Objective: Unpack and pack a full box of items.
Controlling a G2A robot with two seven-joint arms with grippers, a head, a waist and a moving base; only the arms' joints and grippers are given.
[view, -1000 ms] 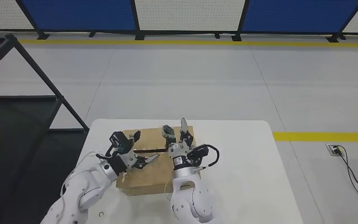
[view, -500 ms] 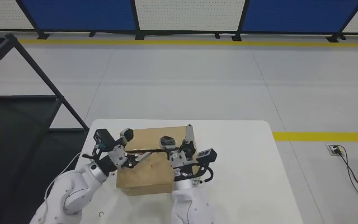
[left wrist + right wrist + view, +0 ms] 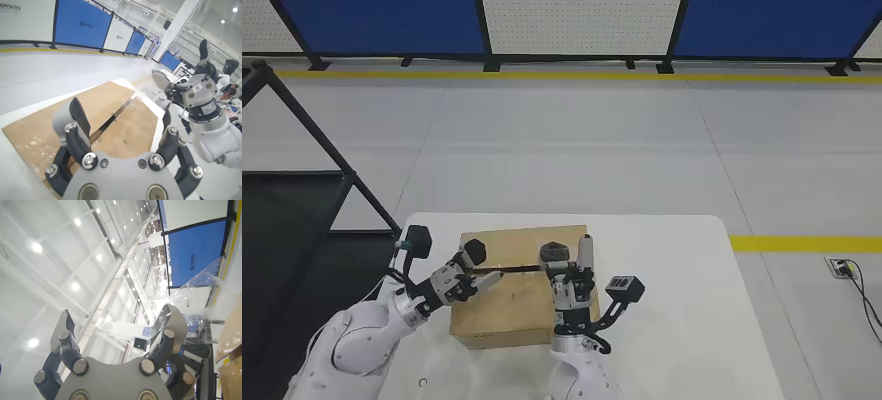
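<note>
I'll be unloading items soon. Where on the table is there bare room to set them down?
Widest bare patch: the table between the box and its edge on the robot's right. Crowded over the box, where the left gripper and right gripper both hang open.

White table [image 3: 682, 300] on pale floor [image 3: 572, 140] w/ yellow line [image 3: 802, 243]. Blue & white panels [image 3: 382, 25] behind. Ceiling lights [image 3: 36, 247] on

Left gripper [image 3: 121, 110], right gripper [image 3: 117, 311]: both splayed
</note>
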